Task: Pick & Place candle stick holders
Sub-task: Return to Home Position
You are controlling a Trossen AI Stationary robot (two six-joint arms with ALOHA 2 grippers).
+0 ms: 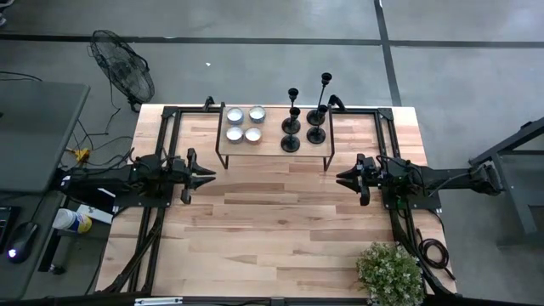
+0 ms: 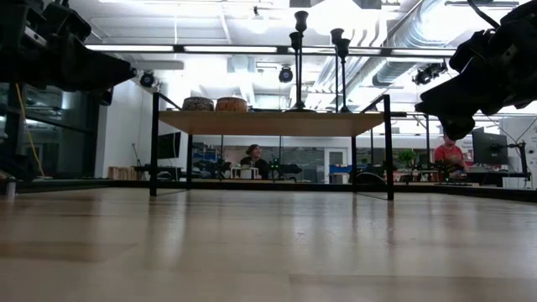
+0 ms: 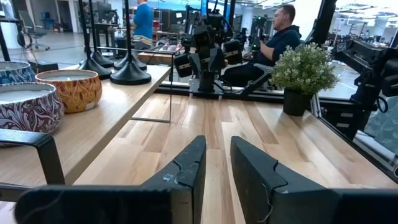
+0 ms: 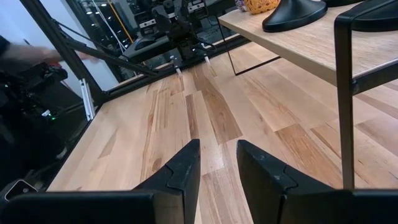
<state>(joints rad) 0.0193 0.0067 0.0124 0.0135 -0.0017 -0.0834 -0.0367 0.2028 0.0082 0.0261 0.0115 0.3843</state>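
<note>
Four candle stick holders (image 1: pixel 291 143) upright on shelf (image 1: pixel 268 146) | likely stiff, tippy, slick metal; grip stem low | left hand (image 1: pixel 208 176), right hand (image 1: pixel 342 178): narrowly parted, empty, over worktop (image 1: pixel 272 225)

**High view:** even, diffuse overhead light. The pale counter (image 1: pixel 280 229) reads bright against the darker grey floor (image 1: pixel 476 51). Shadows on the wood are faint and soft-edged, including those near the candle stick holders (image 1: pixel 304 119) at 12 o'clock.

**Low view:** strong backlight from ceiling lights (image 2: pixel 336 13) at 12 o'clock. Glare blooms behind the holders' tops. The left arm (image 2: pixel 59 50) at 10 o'clock and the right arm (image 2: pixel 487 67) at 2 o'clock fall to black silhouettes, and the counter carries a pale sheen.

**Wrist views:** bright room light beyond. The left tool (image 3: pixel 217 146) and right tool (image 4: pixel 217 149) show dark and unlit in the foreground.
</note>
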